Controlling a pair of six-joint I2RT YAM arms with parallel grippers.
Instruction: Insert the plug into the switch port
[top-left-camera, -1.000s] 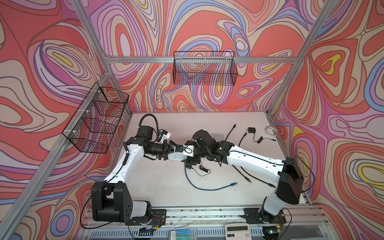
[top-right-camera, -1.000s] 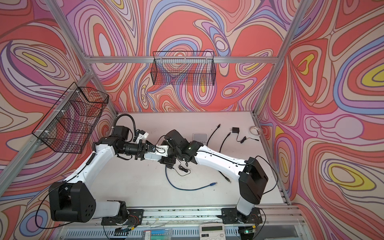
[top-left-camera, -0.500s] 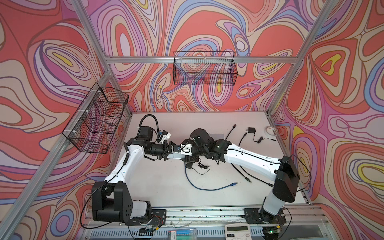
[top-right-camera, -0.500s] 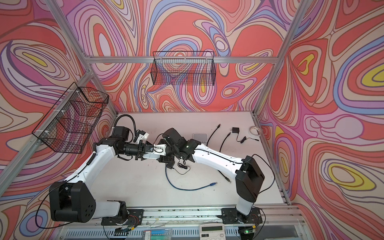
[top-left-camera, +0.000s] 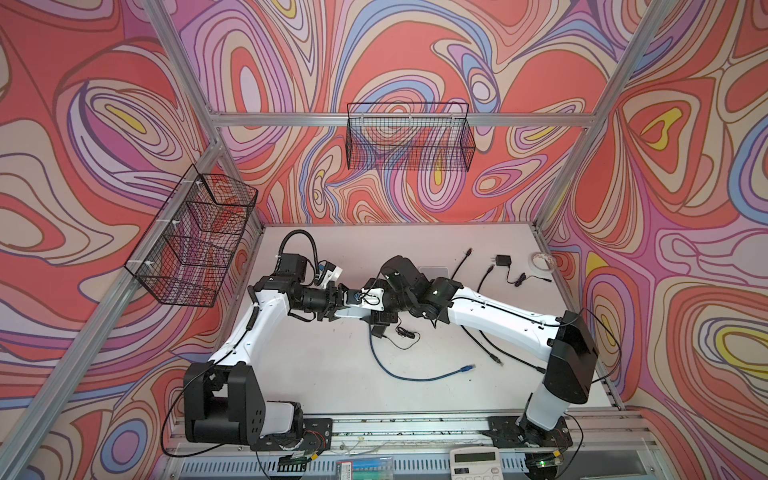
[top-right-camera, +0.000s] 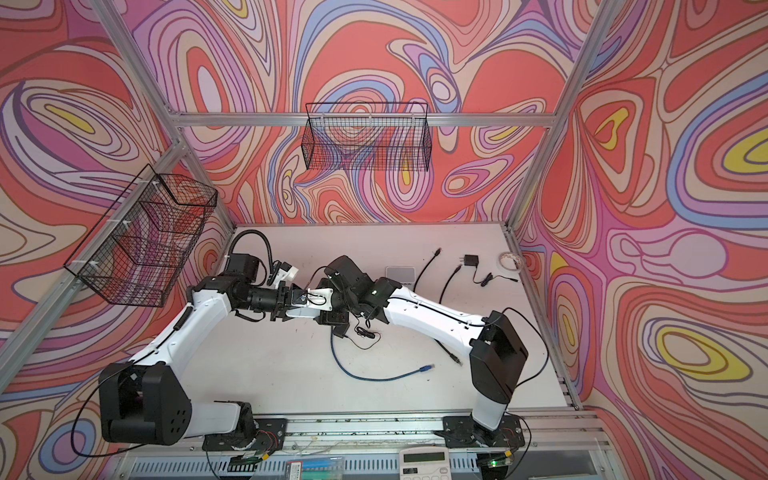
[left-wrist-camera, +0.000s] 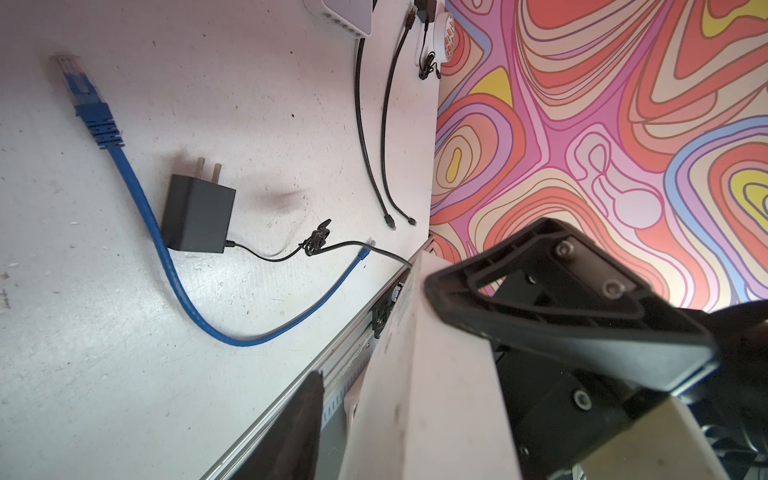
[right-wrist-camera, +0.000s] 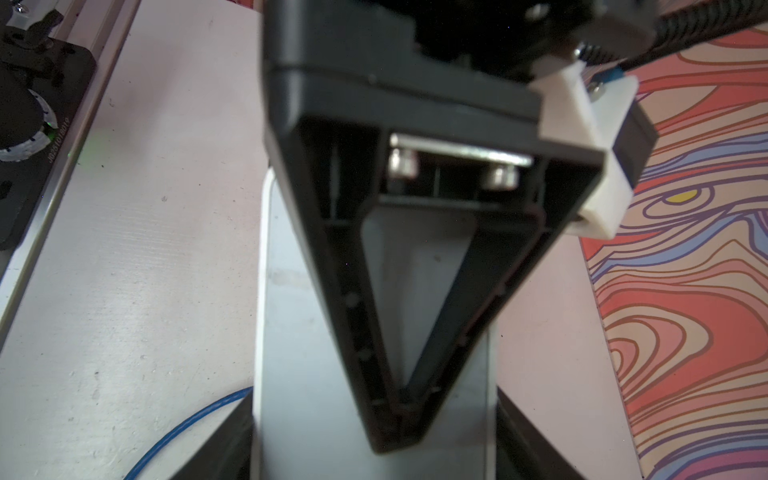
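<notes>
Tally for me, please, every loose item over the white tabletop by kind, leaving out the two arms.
Blue Ethernet cable: 1
Black cables: 2
Black power adapters: 2
White switch boxes: 2
Tape roll: 1
Total: 8

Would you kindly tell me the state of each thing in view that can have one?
White flat box: off the table, gripped by the right tool.
Right tool: shut on the white flat box.
Left tool: open, straddling the box.
Blue Ethernet cable: loose on the table, both plugs free.
Black power adapter: lying flat, unplugged.
Small white switch: on the table, nothing plugged in.
</notes>
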